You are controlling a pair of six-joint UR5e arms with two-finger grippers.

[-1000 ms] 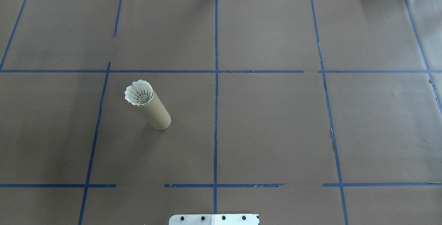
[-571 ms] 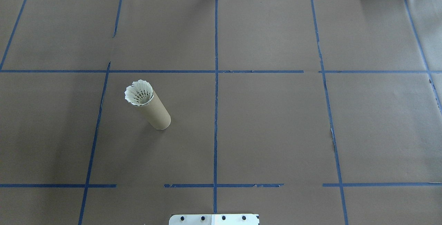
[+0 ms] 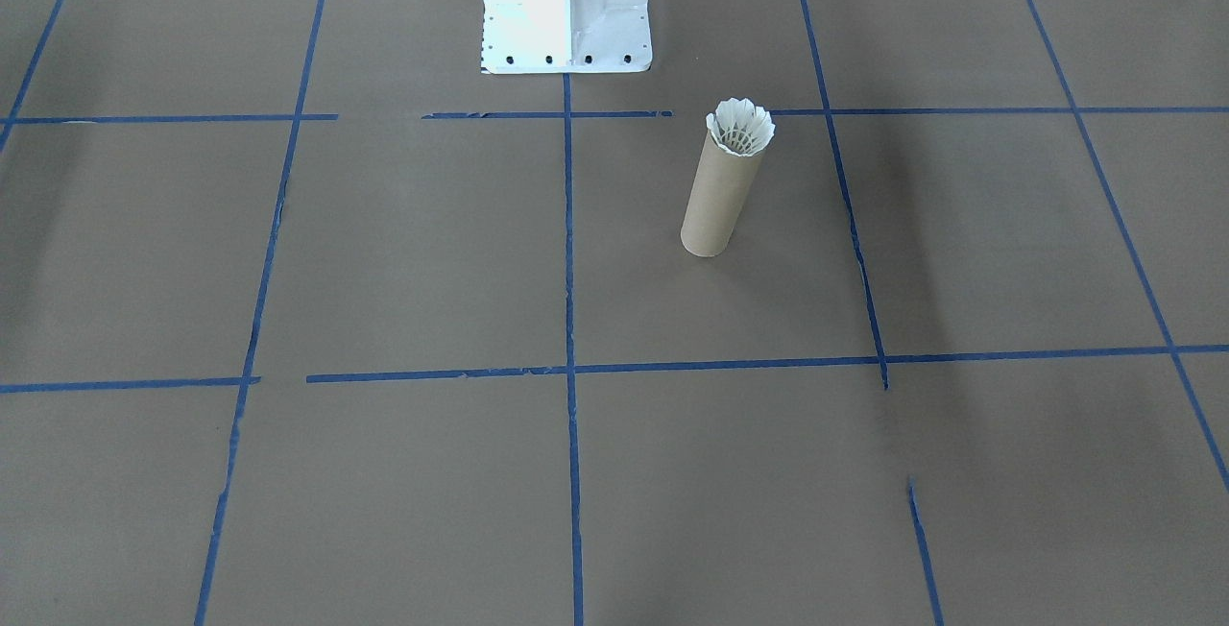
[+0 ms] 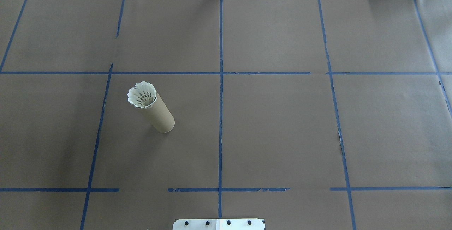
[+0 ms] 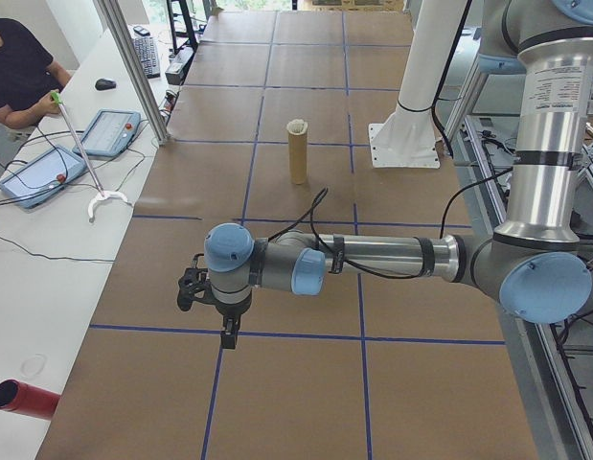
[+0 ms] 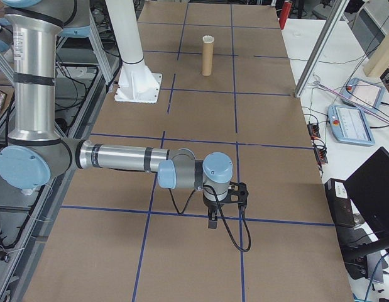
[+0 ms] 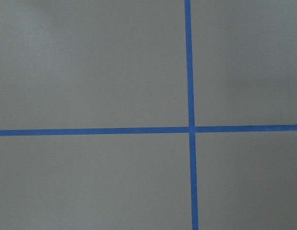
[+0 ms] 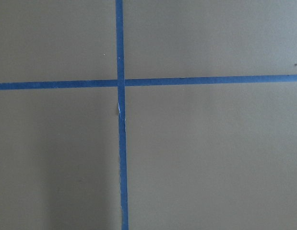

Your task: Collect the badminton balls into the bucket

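Shuttlecock [image 4: 142,95] seated in upright tube [image 4: 161,116], skirt protruding; stray bump could topple tube. Both grippers' jaw state indeterminable.

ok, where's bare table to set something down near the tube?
Nearly all of it. The only thing standing on the brown paper is the cardboard tube with the shuttlecock in its mouth, on the robot's left of the centre tape line. The right half is bare, as is the area beside the white base plate.
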